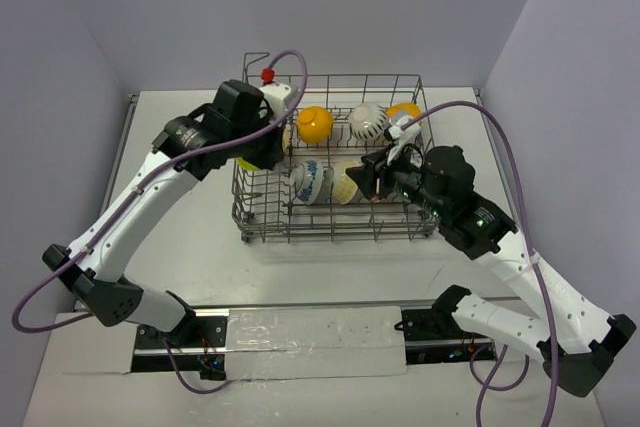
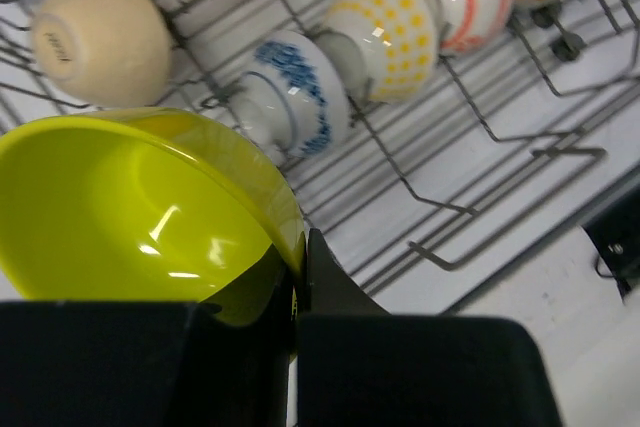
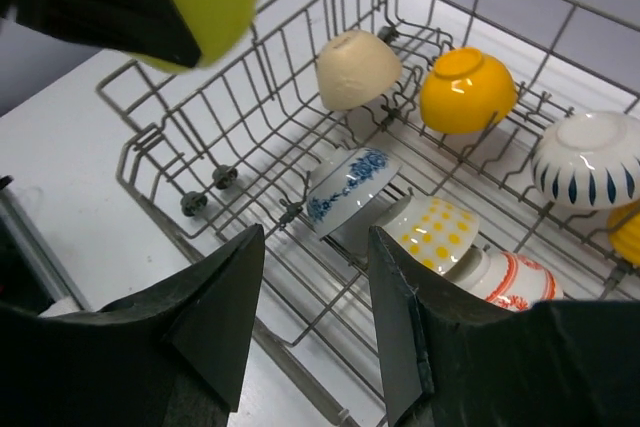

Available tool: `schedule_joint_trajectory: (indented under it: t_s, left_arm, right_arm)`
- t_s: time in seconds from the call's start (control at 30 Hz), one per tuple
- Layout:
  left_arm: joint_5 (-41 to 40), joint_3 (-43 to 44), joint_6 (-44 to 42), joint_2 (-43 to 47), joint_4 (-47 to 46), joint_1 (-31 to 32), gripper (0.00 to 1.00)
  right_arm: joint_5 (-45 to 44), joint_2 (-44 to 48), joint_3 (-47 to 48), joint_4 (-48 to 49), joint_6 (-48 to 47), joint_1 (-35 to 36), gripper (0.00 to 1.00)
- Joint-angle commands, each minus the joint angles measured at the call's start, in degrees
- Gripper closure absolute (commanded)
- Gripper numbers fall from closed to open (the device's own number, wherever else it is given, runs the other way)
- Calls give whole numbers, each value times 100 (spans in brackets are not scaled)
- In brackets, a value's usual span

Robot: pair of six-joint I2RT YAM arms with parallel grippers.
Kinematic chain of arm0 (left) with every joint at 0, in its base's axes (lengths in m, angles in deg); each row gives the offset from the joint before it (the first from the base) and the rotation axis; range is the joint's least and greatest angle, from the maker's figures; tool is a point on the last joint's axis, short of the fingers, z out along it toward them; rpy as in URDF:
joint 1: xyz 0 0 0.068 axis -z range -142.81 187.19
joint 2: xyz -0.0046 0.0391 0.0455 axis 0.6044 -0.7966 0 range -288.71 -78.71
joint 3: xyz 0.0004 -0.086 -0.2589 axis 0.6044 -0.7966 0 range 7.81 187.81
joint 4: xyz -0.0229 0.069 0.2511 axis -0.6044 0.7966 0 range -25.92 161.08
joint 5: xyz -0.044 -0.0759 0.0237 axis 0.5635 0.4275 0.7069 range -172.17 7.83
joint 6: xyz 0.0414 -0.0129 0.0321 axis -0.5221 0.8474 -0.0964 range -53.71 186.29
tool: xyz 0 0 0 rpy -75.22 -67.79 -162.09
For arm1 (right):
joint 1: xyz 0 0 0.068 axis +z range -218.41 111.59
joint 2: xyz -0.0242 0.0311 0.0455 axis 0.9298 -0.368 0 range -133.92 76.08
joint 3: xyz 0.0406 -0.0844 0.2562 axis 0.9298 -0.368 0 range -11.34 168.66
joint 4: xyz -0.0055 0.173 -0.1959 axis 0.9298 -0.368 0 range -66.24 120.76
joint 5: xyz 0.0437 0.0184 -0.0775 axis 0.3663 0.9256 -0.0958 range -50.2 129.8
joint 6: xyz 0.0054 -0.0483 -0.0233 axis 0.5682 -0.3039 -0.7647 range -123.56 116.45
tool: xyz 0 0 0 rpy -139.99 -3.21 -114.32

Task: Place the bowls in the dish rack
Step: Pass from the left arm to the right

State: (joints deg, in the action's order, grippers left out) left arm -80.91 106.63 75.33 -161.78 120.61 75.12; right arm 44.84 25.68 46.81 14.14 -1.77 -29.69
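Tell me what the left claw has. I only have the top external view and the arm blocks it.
Observer: The left wrist view shows the left claw shut on the rim of the lime green bowl, held over the dish rack.
Operator: What sits in the rack next to that bowl?
Observer: The tan bowl, tipped on its side; the left arm hides it from you.
Operator: Is anything in my right claw?
Observer: No. The right wrist view shows the right claw open and empty, with the blue-patterned bowl just beyond its fingers.
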Motion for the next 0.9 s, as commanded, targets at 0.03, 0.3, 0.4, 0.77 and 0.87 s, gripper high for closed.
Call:
schedule_joint_trajectory:
  t_s: [0.03, 0.3, 0.4, 0.77, 0.87]
  left_arm:
    - [356, 57, 132, 81, -380, 144, 100]
    - [-151, 664, 1170, -710, -46, 539, 100]
    - [-547, 831, 1469, -991, -2, 724, 100]
    - [-1479, 1684, 1908, -1704, 674, 1287, 100]
    - [-1479, 1868, 1944, -1818, 806, 1304, 100]
  right_arm:
    - [693, 502, -242, 510, -309, 91, 45]
    - [-1247, 329, 117, -200, -986, 1618, 38]
    - [-1988, 92, 240, -385, -1223, 2270, 38]
    - [-3676, -999, 750, -772, -1839, 3888, 39]
    - [-3965, -1166, 855, -825, -2015, 4195, 39]
